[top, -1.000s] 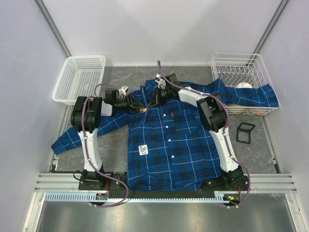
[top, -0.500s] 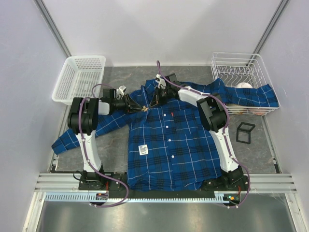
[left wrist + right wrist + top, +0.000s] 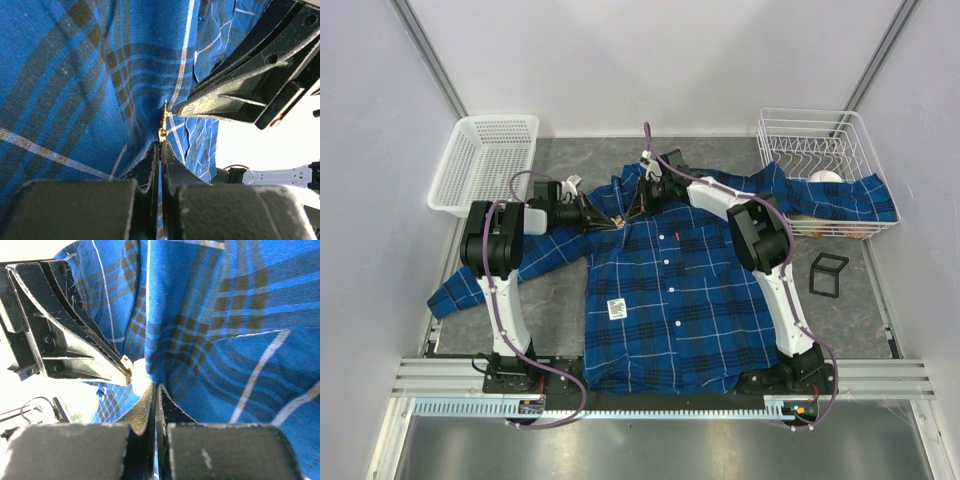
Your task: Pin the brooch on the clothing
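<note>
Grey mottled tabletop (image 3: pixel 720 160) between pale walls carries the clothing (image 3: pixel 670 300), spread flat with its front up. Both arms meet over the upper chest, near the neck opening.

Left gripper (image 3: pixel 160 145): jaws pressed together. The brooch (image 3: pixel 163 122), a thin gold piece, stands directly ahead of their tips, its near end touching them. Whether the tips nip metal, cloth or both cannot be told.

Right gripper (image 3: pixel 154 387): jaws likewise pressed together. Its tip touches the far side of the brooch, so the ornament sits between the two sets of tips, against a raised fold of fabric.

Hazards, as judged from this arrangement:
- Slip. The brooch is small and thin, and contact at the extreme tips gives little hold. A sideways pull from either arm is likely to flick it into the folds.
- Bunching. Cloth is lifted ahead of the left jaws. A pin driven through a doubled layer would fasten the fold to itself.
- Collision. The two sets of tips nearly touch, and a small approach error may bend the pin.

Containers:
- Well left of the left jaws, a white plastic basket (image 3: pixel 455 185) shows nothing inside.
- Well right of the right jaws, a wire rack (image 3: pixel 770 130) holds a white round object (image 3: pixel 825 177). One sleeve (image 3: pixel 840 200) is draped over its near rim.
</note>
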Motion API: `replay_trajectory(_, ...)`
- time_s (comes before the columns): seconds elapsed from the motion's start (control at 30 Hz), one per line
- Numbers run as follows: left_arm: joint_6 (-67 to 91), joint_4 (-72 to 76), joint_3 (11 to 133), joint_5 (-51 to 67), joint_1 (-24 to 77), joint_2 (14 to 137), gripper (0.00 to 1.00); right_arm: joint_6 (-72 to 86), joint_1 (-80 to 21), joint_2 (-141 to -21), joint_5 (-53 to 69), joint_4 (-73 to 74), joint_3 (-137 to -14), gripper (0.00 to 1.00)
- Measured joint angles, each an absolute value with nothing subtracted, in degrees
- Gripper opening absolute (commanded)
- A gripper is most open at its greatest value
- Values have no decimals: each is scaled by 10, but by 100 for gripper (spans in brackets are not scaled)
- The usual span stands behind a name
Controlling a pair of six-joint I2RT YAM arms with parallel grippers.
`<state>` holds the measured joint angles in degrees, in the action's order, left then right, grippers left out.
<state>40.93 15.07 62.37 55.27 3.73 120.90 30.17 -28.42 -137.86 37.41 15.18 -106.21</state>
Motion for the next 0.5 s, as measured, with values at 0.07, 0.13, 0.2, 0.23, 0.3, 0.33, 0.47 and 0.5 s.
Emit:
replay_trajectory(0.07,403,144,625,550,37,1209,2,307,-289,-1379,371,152,-1062,2)
replay_trajectory(0.13,397,134,625,547,37,1209,2,310,-296,-1379,364,152,-1062,2)
replay_trajectory(0.2,391,124,625,544,37,1209,2,313,-302,-1379,356,154,-1062,2)
replay_trajectory(0.23,389,121,625,543,37,1209,2,314,-303,-1379,352,155,-1062,3)
replay_trajectory(0.3,385,120,625,542,37,1209,2,318,-304,-1379,348,158,-1065,9)
replay_trajectory(0.33,384,120,625,541,37,1209,2,319,-304,-1379,345,161,-1068,12)
replay_trajectory(0.47,382,120,625,541,37,1209,2,331,-309,-1379,344,164,-1082,26)
replay_trajectory(0.5,382,120,625,541,37,1210,2,333,-311,-1379,346,164,-1086,31)
